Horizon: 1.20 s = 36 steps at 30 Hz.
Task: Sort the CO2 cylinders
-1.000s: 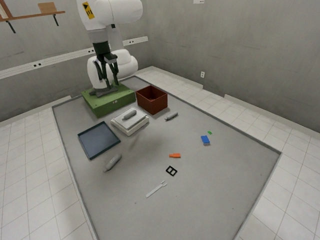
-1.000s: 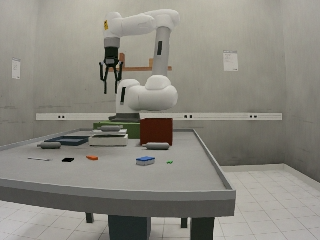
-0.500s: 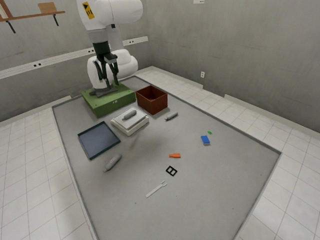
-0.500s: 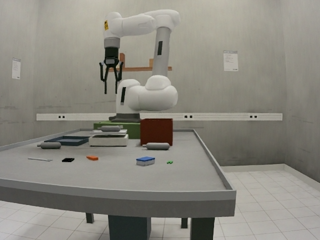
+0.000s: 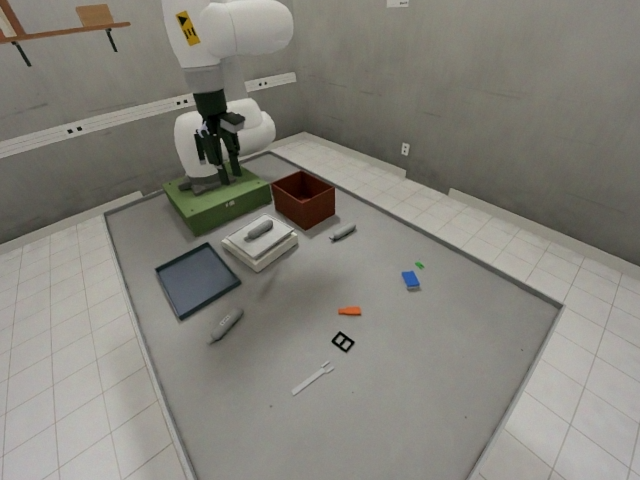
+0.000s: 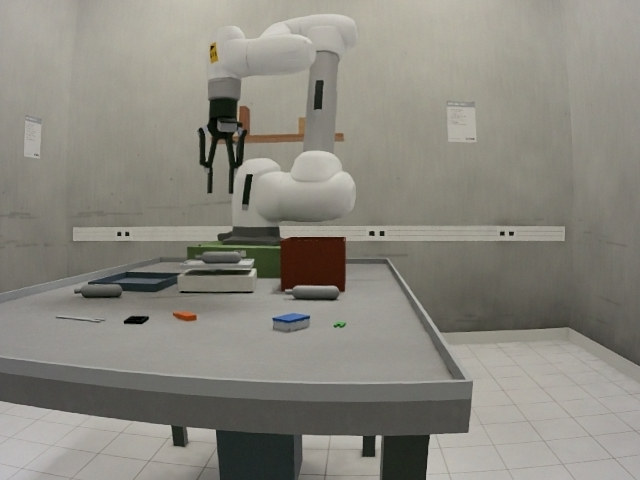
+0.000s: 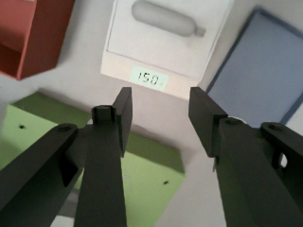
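A grey CO2 cylinder (image 5: pixel 259 228) lies flat on the white scale (image 5: pixel 260 241). In the wrist view the cylinder (image 7: pixel 167 19) rests on the scale plate (image 7: pixel 166 43), and the display (image 7: pixel 149 78) reads 150. A second cylinder (image 5: pixel 342 230) lies on the table beside the red scrap bin (image 5: pixel 303 198). A third cylinder (image 5: pixel 225 323) lies in front of the blue tray (image 5: pixel 197 279), which holds nothing. My gripper (image 5: pixel 217 167) hangs high above the green base, behind the scale, partly open and empty; it also shows in the wrist view (image 7: pixel 160 118) and in the exterior view (image 6: pixel 220 188).
The arm stands on a green base (image 5: pixel 217 198) behind the scale. Small items lie on the front half of the table: a blue block (image 5: pixel 410 279), a green piece (image 5: pixel 419 264), an orange piece (image 5: pixel 349 310), a black frame (image 5: pixel 342 341) and a white fork (image 5: pixel 312 378).
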### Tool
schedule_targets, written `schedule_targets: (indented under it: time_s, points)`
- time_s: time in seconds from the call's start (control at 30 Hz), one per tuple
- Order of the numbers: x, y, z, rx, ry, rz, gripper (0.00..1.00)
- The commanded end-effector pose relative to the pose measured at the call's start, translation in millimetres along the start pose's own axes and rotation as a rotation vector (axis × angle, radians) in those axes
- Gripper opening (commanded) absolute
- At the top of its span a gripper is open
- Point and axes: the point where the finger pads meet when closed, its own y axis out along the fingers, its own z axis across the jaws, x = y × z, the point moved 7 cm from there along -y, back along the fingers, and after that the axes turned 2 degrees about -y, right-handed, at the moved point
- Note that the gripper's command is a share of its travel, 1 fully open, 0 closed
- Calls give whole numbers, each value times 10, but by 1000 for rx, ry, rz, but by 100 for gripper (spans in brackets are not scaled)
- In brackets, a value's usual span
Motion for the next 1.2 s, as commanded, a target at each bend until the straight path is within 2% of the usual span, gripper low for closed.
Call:
schedule_targets:
  time_s: [0.0, 0.1, 0.17, 0.2, 0.33, 0.63, 0.9, 1.17]
  points:
    - [-289, 221, 122, -6, -279, 9, 39]
    - [-479, 382, 177, 1, -438, 5, 39]
    - [-479, 382, 177, 1, -438, 5, 39]
    - [-533, 431, 190, 3, -591, 3, 39]
    - [-686, 573, 225, 9, -779, -1, 39]
    - [-724, 623, 250, -4, -1235, 17, 39]
    - [-724, 713, 251, -5, -1247, 19, 39]
    - [-726, 1004, 248, -5, -1247, 19, 39]
